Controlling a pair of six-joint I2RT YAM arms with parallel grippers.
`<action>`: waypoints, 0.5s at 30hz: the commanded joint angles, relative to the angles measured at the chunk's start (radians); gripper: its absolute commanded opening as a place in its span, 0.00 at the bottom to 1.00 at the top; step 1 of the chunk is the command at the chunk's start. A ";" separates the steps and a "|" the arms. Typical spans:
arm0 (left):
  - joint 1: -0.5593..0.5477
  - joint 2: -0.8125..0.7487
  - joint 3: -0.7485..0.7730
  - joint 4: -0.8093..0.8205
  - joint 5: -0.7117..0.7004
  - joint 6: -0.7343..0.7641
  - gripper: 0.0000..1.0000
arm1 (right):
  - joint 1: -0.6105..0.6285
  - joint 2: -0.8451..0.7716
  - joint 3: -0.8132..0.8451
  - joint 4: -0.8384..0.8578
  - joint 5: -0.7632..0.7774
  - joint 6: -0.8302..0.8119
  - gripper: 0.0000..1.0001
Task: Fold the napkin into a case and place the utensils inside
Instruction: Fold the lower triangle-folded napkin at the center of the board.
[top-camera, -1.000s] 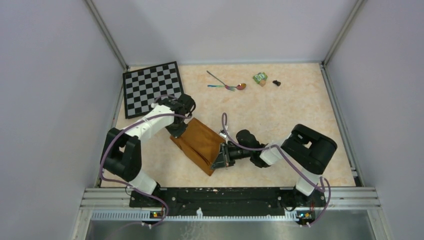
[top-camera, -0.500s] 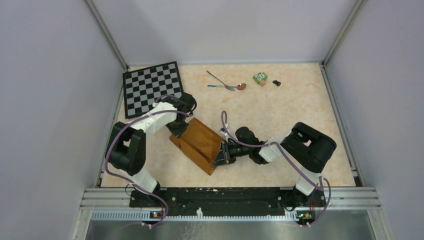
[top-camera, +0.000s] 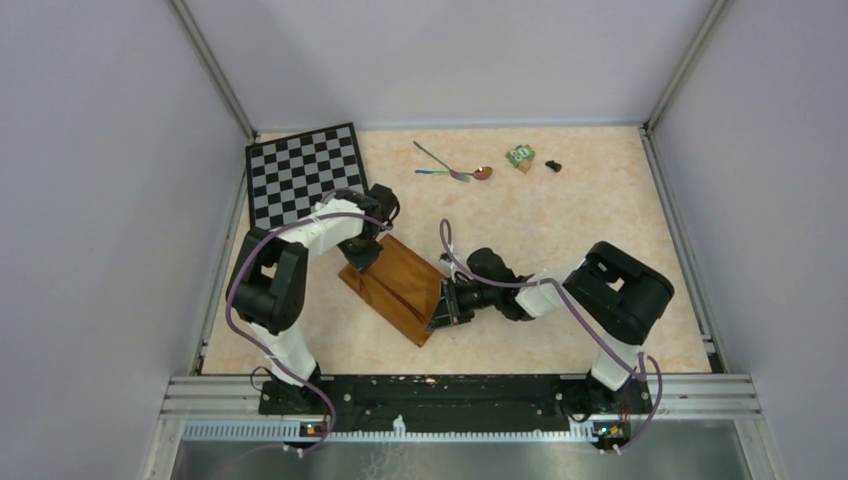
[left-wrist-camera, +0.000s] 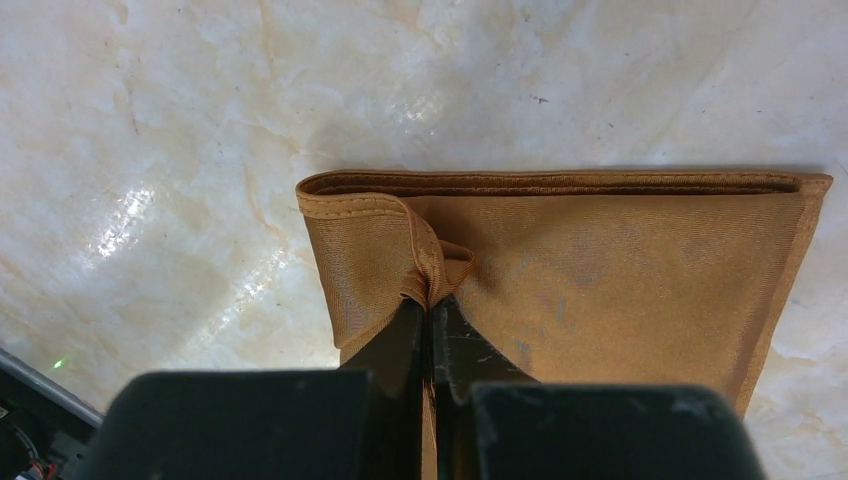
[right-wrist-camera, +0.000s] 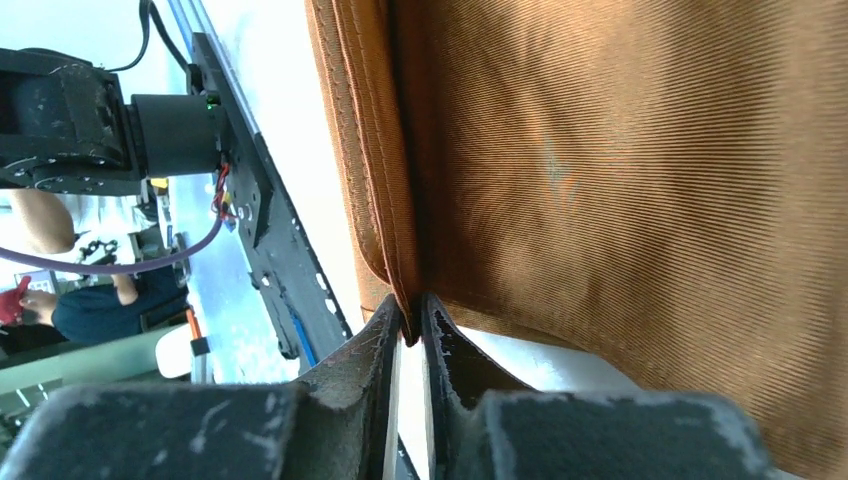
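The orange-brown napkin (top-camera: 400, 287) lies folded into a slanted rectangle in the middle of the table. My left gripper (top-camera: 362, 262) is shut on its far-left corner; in the left wrist view the cloth (left-wrist-camera: 600, 260) bunches up between the tips (left-wrist-camera: 432, 300). My right gripper (top-camera: 438, 306) comes in from the right and pinches the near-right edge. There the folded hem (right-wrist-camera: 395, 200) sits between the nearly closed tips (right-wrist-camera: 412, 312). The two utensils, a spoon (top-camera: 470, 175) and a thin second piece (top-camera: 431, 154), lie crossed at the back of the table.
A black-and-white chessboard (top-camera: 305, 177) lies at the back left, just behind the left arm. A small green block (top-camera: 519, 155) and a small black object (top-camera: 553, 165) sit right of the utensils. Grey walls close in the table on three sides.
The left arm's elbow has swung in toward the napkin and its gripper has edged right. The right gripper has slid slightly back. The napkin now lies lower and flatter.
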 joint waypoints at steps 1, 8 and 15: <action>0.011 0.007 0.020 0.037 -0.044 0.009 0.00 | -0.018 -0.012 0.030 -0.058 -0.007 -0.059 0.15; 0.010 0.025 0.013 0.046 -0.030 0.010 0.00 | -0.025 -0.138 0.032 -0.169 0.065 -0.203 0.53; 0.010 0.018 0.011 0.046 -0.028 0.012 0.00 | -0.026 -0.184 0.087 -0.201 0.113 -0.304 0.60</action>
